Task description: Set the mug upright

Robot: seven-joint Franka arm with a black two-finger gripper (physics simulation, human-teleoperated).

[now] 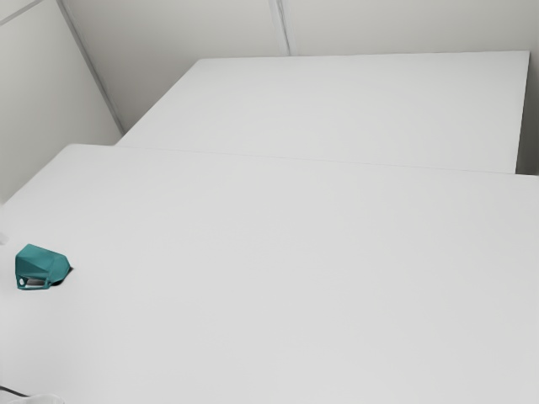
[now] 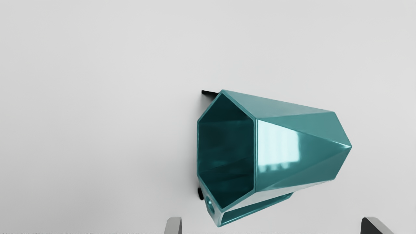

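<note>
The teal faceted mug (image 1: 40, 264) lies on its side near the exterior view's left edge. In the wrist view the mug (image 2: 292, 146) shows its hollow mouth, and its handle sticks out on the side nearer the fingertips. My gripper (image 2: 271, 226) stands open, its two tips wide apart with the handle side of the mug close to the space between them. Neither finger is seen to grip the mug.
The white table (image 1: 278, 278) stretches out around the mug, with another white surface (image 1: 337, 109) behind it. A pale object with a dark line (image 1: 34, 399) sits at the exterior view's bottom left corner. Light walls stand beyond.
</note>
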